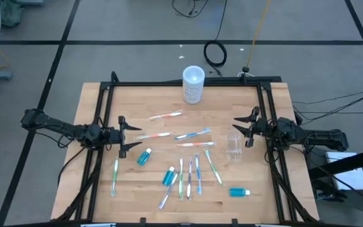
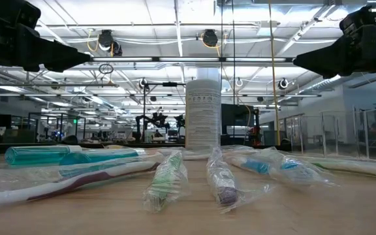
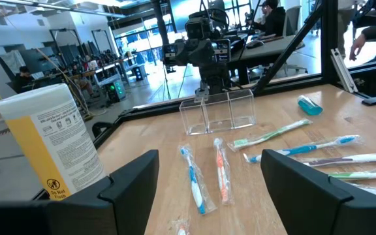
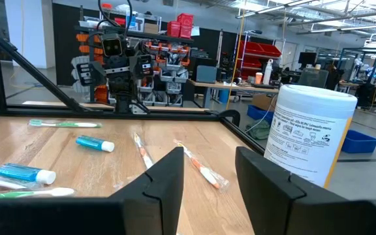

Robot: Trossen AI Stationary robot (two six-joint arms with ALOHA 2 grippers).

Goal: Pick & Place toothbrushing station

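The wooden tabletop (image 1: 99,101) holds everything, spread out so each thing can be reached. At the far edge stands a big frosted tub (image 1: 193,84) with a white lid (not part of the job). The clear cup (image 1: 233,145) sits empty near the right pincer (image 1: 242,130), probably waiting to be filled. The toothbrushes (image 1: 190,173) and teal tubes (image 1: 144,157) lie loose in the middle. The left pincer (image 1: 128,134) and the right one hang open, holding nothing.

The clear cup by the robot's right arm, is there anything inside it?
No. The clear cup looks empty: the wood of the table shows through its walls in the high and left wrist views. The toothbrushes and teal tubes all lie outside it. Nothing covers it.
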